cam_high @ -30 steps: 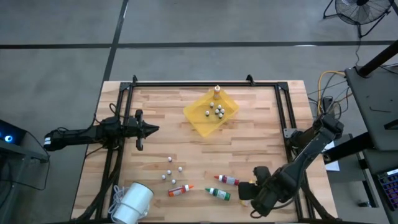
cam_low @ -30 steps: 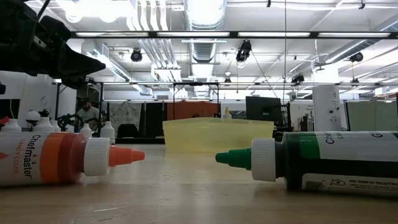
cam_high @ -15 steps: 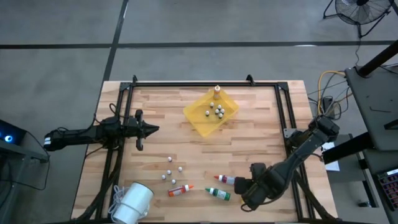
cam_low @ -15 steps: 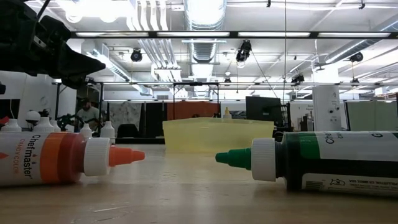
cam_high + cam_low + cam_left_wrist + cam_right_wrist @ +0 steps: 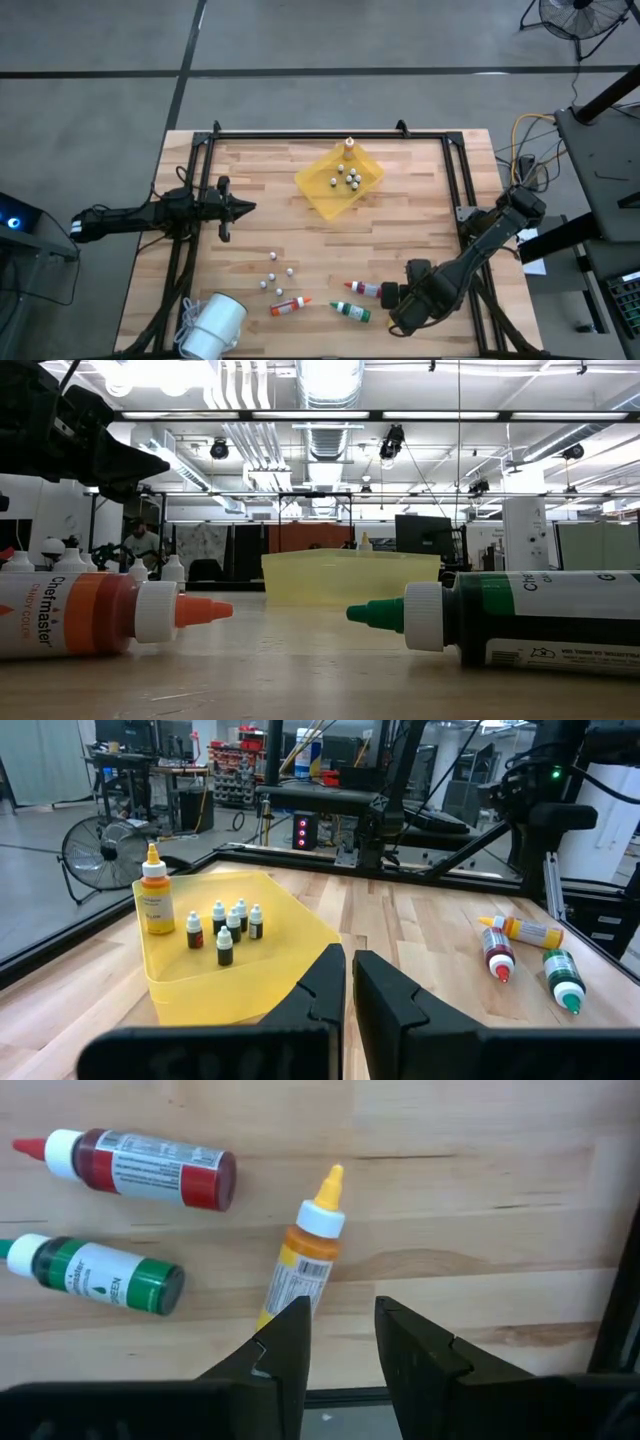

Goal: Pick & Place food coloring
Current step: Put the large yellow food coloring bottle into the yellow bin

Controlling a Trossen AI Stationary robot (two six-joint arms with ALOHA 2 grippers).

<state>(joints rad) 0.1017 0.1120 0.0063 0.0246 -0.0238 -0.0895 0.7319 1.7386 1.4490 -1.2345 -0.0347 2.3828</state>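
Right wrist view: the right gripper point(image 5: 340, 1345), fingers partly apart and holding nothing, hovers beside the yellow-capped dropper bottle point(image 5: 303, 1260) lying on the wooden table point(image 5: 480, 1190) near red-capped point(image 5: 140, 1162) and green-capped point(image 5: 95, 1275) bottles; the left gripper point(image 5: 243, 208) waits closed, empty.

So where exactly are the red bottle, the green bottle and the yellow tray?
red bottle point(image 5: 150, 1165): right wrist view, on its label.
green bottle point(image 5: 100, 1278): right wrist view, on its label.
yellow tray point(image 5: 300, 935): left wrist view, on the wooden table.
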